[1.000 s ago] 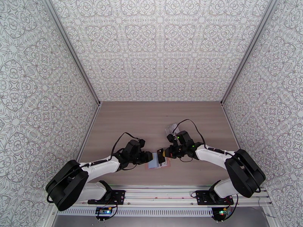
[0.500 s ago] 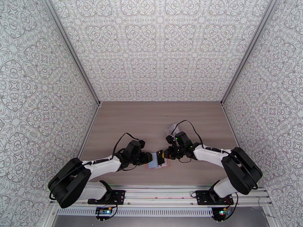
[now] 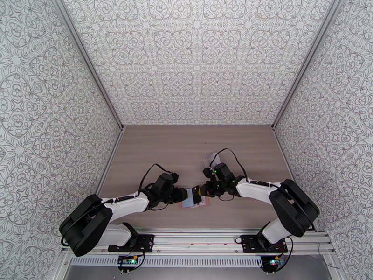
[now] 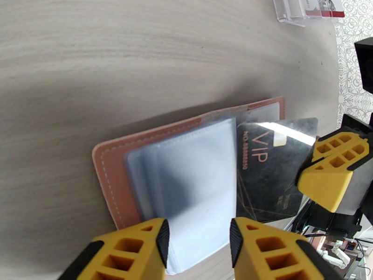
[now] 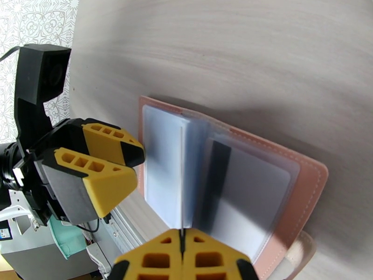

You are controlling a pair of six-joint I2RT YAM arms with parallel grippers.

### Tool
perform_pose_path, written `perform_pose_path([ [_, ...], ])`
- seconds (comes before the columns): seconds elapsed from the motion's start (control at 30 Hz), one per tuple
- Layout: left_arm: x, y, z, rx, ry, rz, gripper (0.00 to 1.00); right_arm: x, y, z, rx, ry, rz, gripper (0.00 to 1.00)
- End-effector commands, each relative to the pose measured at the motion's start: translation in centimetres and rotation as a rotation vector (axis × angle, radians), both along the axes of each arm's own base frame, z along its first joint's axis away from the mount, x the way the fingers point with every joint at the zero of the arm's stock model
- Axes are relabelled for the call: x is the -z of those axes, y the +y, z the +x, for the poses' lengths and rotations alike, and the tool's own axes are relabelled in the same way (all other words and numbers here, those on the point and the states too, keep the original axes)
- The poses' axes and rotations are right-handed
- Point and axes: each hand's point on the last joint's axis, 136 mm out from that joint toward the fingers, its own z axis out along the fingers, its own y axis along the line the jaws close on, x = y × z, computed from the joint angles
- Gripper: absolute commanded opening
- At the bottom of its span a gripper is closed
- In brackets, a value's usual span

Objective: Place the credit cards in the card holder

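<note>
The card holder (image 4: 112, 169) lies open on the table, pinkish-brown with blue-grey sleeves, near the front edge (image 3: 192, 204). My right gripper (image 4: 310, 159) is shut on a black credit card (image 4: 268, 169) marked VIP, whose left edge meets the sleeves' right edge. From the right wrist this card (image 5: 181, 183) shows edge-on above the right gripper (image 5: 182, 239), standing between the sleeves. My left gripper (image 4: 198, 239) is open, its fingers astride the sleeves' near edge and touching the holder. A sleeve on the holder's other half (image 5: 303, 178) shows a pale card with a dark stripe (image 5: 247, 197).
A rigid clear plastic box (image 4: 307, 5) with a red-and-white card inside lies behind the right gripper (image 3: 210, 158). Patterned walls enclose the table on three sides. The aluminium rail (image 3: 196, 236) runs just in front of the holder.
The right gripper has edged left with the black card, closer to the left gripper and the holder's sleeves. The left gripper has stayed on the holder.
</note>
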Motion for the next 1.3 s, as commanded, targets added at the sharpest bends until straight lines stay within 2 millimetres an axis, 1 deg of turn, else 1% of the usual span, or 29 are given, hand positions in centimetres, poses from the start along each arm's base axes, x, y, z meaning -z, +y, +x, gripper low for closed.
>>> perform_pose_path([
  [0.0,0.9,0.5,-0.6,0.01,0.017,0.045,0.43,-0.4,0.7,0.8,0.009,-0.017,0.007,0.0],
  [0.2,1.1,0.6,-0.7,0.008,0.02,0.052,0.43,-0.2,0.6,0.8,0.016,-0.017,-0.007,0.0],
  [0.53,1.2,0.7,-0.8,0.008,0.021,0.053,0.43,-0.5,0.2,1.3,0.066,-0.028,-0.014,0.0],
  [1.27,1.3,0.7,-0.8,0.006,0.02,0.053,0.43,0.8,0.5,0.7,0.066,0.012,-0.006,0.0],
])
